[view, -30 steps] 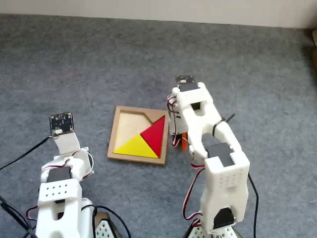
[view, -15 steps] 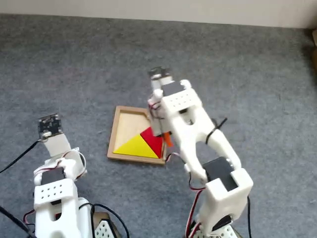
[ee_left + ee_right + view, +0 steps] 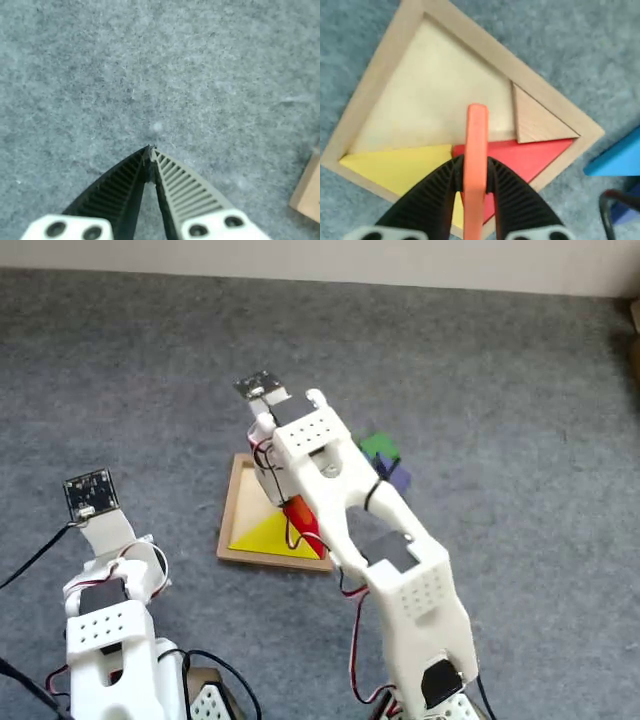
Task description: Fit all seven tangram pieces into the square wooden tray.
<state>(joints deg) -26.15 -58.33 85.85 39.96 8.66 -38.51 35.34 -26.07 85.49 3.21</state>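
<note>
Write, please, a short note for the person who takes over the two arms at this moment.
Left gripper: shut, empty, over bare carpet near the tray.
Right gripper: shut on the orange piece, over the tray.
Done: yellow triangle, red triangle and plain wooden triangle lie in the tray.
Left: place the orange piece, then the blue piece, green piece and purple piece from the carpet.

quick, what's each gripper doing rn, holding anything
Left gripper: shut, holding nothing.
Right gripper: shut on the orange piece, over the wooden tray.
</note>
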